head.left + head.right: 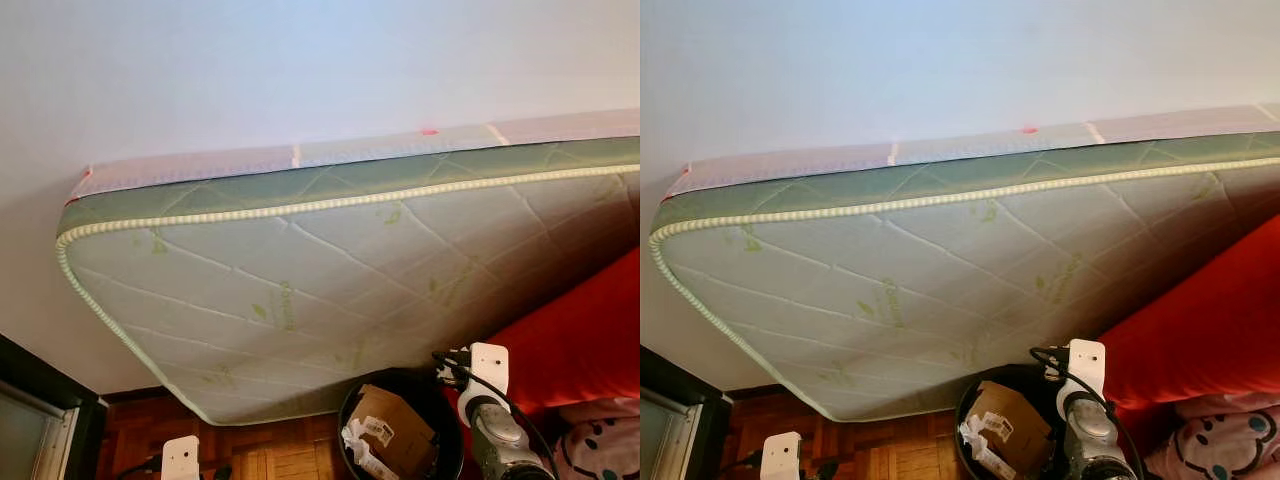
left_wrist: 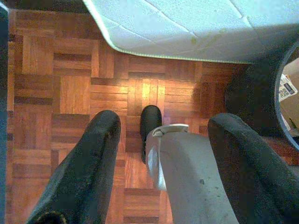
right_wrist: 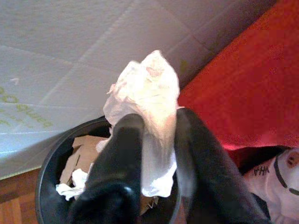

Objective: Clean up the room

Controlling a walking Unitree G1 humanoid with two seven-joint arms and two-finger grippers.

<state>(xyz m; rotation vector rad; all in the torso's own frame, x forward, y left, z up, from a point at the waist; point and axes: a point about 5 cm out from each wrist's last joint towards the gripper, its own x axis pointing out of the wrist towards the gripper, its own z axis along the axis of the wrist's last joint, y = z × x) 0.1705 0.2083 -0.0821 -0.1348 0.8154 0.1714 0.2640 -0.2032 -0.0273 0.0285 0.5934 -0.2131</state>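
right hand [image 3: 156,140] around tissue [image 3: 145,93], above bin [image 3: 51,163]

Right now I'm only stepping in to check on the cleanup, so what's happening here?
The robot's right gripper is shut on a crumpled white tissue, holding it above the round black trash bin, which already has brown cardboard scraps and white paper in it. The tissue has not been dropped yet. The left gripper hangs open over the wooden parquet floor, holding nothing. A quilted white and green mattress leans against the wall behind the bin, beside a red cover.
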